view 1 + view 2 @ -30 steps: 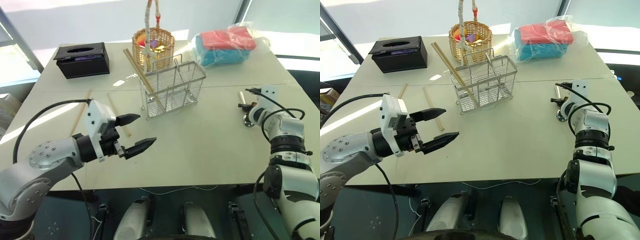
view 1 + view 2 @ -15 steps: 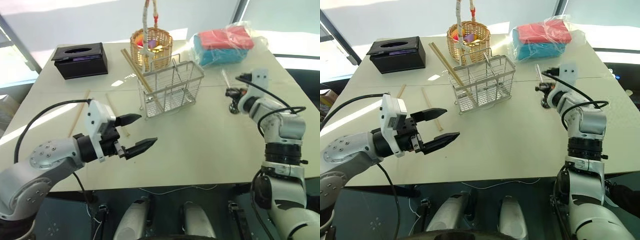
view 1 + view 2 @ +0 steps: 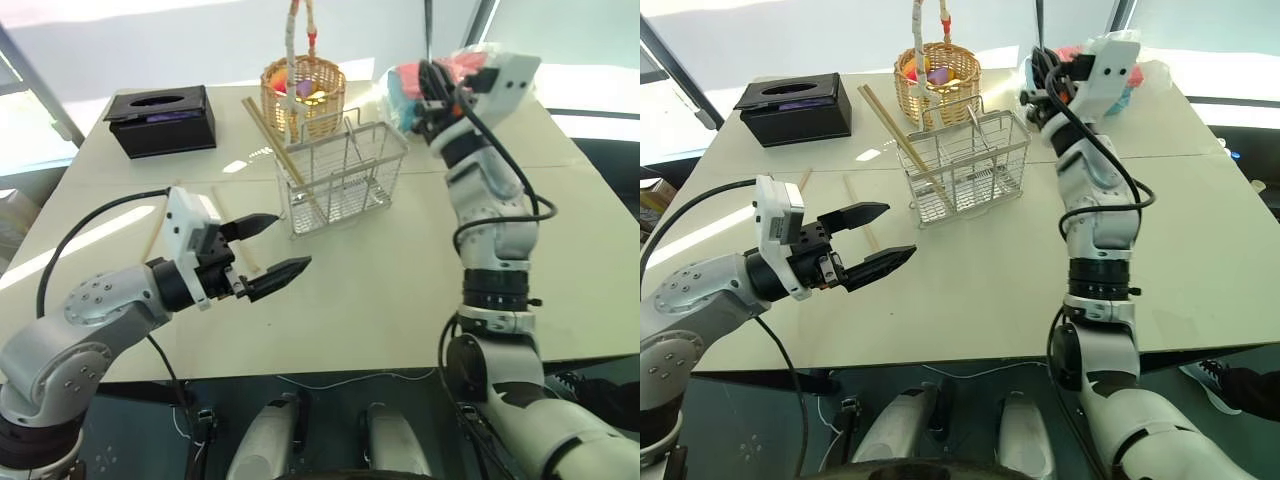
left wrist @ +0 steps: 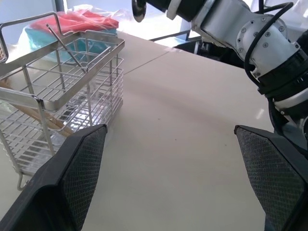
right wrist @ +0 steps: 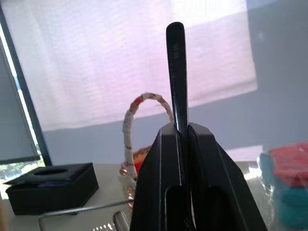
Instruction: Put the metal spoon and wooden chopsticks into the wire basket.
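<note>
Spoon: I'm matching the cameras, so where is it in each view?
Left eye: spoon upright, top right of centre.
Right eye: top, right of centre.
Left wrist: bowl beyond the basket.
Right wrist: handle clamped in the right claw.
Shared landmark: red-blue pack beside it.

Daylight pours in from the bright window wall beyond the pale beige table (image 3: pixel 400 280), glaring on its far edge; the raised right gripper's (image 5: pixel 184 132) black fingers stand backlit, nearly silhouetted.

Shiny metal wire basket (image 3: pixel 343 175); pale matt wooden chopsticks (image 3: pixel 283 160); woven wicker basket (image 3: pixel 305 88); smooth matt table (image 3: pixel 400 270).
</note>
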`<state>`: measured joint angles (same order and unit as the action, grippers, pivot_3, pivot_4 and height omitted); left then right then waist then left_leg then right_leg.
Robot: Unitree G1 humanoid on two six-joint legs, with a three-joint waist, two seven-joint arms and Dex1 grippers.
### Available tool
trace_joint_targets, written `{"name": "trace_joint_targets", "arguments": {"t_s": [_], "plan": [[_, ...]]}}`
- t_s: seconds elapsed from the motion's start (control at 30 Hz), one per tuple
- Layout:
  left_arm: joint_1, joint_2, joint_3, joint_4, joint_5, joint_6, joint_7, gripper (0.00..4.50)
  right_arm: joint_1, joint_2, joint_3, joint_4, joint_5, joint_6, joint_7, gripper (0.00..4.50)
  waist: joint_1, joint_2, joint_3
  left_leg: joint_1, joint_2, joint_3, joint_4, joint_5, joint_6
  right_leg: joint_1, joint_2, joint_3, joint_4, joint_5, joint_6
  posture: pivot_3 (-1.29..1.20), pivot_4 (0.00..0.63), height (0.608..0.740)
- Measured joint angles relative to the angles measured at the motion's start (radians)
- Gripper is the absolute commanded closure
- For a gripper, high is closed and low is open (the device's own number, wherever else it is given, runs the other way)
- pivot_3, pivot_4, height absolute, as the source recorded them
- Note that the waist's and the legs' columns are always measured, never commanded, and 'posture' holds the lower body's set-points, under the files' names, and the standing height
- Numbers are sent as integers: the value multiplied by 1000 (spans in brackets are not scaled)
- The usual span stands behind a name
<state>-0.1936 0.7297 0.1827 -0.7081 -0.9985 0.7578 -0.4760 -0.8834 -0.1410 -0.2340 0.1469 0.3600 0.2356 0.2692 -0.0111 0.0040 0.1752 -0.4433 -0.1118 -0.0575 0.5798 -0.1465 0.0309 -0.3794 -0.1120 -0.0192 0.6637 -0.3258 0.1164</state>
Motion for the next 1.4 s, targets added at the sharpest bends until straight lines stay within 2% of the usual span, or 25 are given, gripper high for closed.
{"name": "trace_joint_targets", "arguments": {"t_s": [0.23, 0.4, 0.73, 1.4], "plan": [[57, 13, 44, -4, 29, 0, 33, 0, -25, 111, 24, 148, 19, -135, 55, 4425, -6, 0, 0, 0, 3, 0, -1, 2, -3, -5, 7, 6, 2, 2, -4, 0, 150, 740], [94, 6, 77, -23, 58, -3, 101, 0, -34, 142, 27, 285, 18, -234, 101, 4425, -5, 0, 0, -1, 4, 0, -3, 3, -4, -8, 10, 10, 3, 3, -5, 0, 150, 740], [146, -16, 119, -74, 69, -5, 166, 0, -137, 128, 19, 571, 14, -420, 203, 4425, -5, 0, 0, -1, 6, 0, -4, 4, -7, -10, 12, 11, 3, 5, -8, 0, 150, 740], [129, -54, 113, -90, 59, -6, 226, 0, -229, 44, -4, 860, -46, -628, 237, 4425, -6, 0, 0, 0, 7, 0, -4, 4, -7, -9, 13, 12, 3, 5, -8, 0, 150, 740]]}}
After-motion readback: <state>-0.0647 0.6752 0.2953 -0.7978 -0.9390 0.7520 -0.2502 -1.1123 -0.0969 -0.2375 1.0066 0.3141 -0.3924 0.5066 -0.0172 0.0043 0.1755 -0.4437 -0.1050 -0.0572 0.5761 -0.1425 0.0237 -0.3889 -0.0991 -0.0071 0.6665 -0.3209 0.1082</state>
